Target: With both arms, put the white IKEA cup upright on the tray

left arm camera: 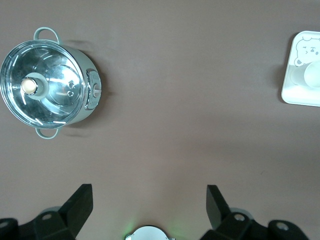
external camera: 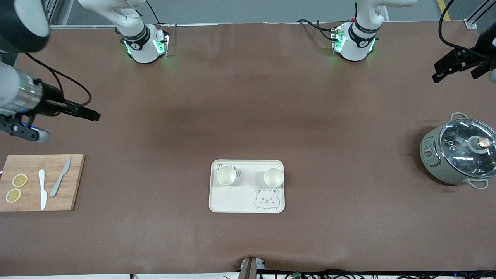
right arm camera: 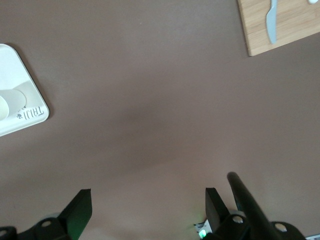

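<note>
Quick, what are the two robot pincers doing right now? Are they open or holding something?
Left pincer: open, empty, above bare brown table near the grey glass-lidded pot.
Right pincer: open, empty, above bare table.

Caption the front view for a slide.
Two cups upright on tray; both pincers, left and right, open and empty over bare table.

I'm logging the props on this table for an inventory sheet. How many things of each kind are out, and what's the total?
Cups, upright on the tray: 2
Tray: 1
Wooden cutting board: 1
Knives on the board: 2
Lemon slices on the board: 2
Lidded pot: 1
Total: 9
</note>
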`<state>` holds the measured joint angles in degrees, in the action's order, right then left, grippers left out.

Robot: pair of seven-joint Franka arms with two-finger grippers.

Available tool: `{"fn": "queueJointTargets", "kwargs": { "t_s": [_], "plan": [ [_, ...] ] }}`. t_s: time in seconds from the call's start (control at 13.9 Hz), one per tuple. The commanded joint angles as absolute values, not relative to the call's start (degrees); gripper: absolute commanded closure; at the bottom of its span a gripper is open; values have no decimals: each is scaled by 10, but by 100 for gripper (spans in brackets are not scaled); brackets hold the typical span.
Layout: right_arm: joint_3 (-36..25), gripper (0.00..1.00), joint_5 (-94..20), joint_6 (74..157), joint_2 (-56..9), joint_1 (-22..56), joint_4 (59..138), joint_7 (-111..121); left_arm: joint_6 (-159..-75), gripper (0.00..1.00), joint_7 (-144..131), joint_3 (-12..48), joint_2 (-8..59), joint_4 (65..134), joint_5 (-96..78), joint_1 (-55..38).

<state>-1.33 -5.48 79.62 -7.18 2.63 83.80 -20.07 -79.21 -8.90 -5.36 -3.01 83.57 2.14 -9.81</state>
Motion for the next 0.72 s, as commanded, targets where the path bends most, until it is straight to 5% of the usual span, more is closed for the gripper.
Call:
{"fn": "queueJointTargets", "kwargs": {
  "t_s": [0.0, 0.65],
  "plan": [
    [-4, 0, -52, 794, -19, -3, 860, -157, -799, 0, -94, -49, -42, 853, 12, -103],
    [-9, 0, -45, 813, 14, -3, 890, -41, -816, 0, -100, -19, -45, 867, 14, -86]
  ]
}}
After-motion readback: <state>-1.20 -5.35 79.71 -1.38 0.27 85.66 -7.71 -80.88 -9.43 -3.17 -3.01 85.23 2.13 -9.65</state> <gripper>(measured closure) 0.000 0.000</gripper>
